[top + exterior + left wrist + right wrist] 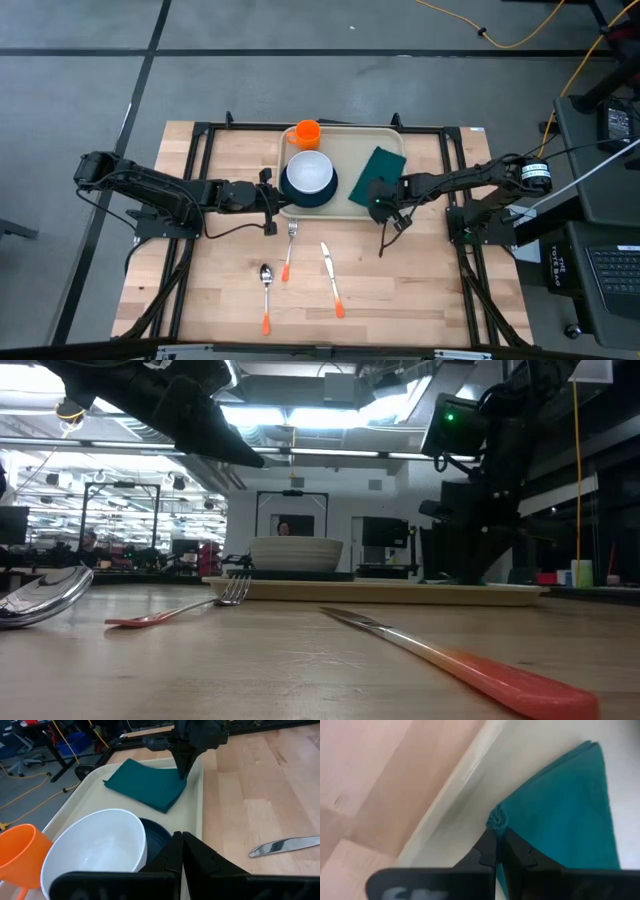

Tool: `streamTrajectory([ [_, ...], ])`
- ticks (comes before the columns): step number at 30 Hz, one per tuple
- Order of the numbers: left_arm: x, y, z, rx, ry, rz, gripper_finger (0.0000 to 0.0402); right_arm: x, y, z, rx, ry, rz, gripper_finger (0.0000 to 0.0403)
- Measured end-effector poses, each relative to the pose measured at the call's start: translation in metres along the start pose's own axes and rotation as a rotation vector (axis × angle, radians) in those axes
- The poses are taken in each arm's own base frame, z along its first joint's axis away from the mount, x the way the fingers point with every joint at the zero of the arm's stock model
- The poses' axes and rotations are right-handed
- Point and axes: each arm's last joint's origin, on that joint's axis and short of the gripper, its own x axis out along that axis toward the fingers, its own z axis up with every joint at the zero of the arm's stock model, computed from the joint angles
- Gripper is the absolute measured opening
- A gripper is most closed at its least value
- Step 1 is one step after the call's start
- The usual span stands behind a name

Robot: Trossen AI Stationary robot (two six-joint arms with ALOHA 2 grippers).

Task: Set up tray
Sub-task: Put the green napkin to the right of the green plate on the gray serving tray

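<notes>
The beige tray [350, 140] lies at the table's far middle. On it stand an orange cup [306, 133] and a white bowl [309, 172] on a dark teal plate [300, 198]. A dark green folded napkin [378, 170] lies flat on the tray's right part. My right gripper [499, 836] points steeply down, shut on the napkin's near corner, close to the tray's near rim [455, 795]. My left gripper [181, 840] hangs shut above the tray's near left corner, by the plate, touching nothing. My right gripper pinches the napkin's near corner [498, 817] between its two fingertips, coming from above and slanting down. The cloth puckers into a small bunch right at the fingertips. The rest of the napkin [145, 785] lies flat on the tray.
On the bare wood nearer than the tray lie a fork [290, 250], a spoon [266, 295] and a knife [331, 280], all with orange handles. Dark frame rails run along the table's left, right and far sides.
</notes>
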Motion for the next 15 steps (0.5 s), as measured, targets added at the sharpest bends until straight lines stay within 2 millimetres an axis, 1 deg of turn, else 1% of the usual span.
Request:
streamTrajectory([
  [4, 0.0001, 0.0, 0.0, -0.008, 0.0, 0.0, 0.0005, -0.0001, 0.0023, -0.0026, 0.002, 0.027, 0.023, 0.0012],
  [7, 0.0001, 0.0, 0.0001, -0.009, 0.0, 0.0, 0.0002, 0.0, 0.0017, -0.0025, 0.076, 0.031, 0.01, 0.0017],
  [15, 0.0001, 0.0, 0.0, -0.014, 0.0, -0.001, 0.0005, -0.0002, -0.0004, -0.0048, 0.179, 0.096, -0.072, 0.0105],
])
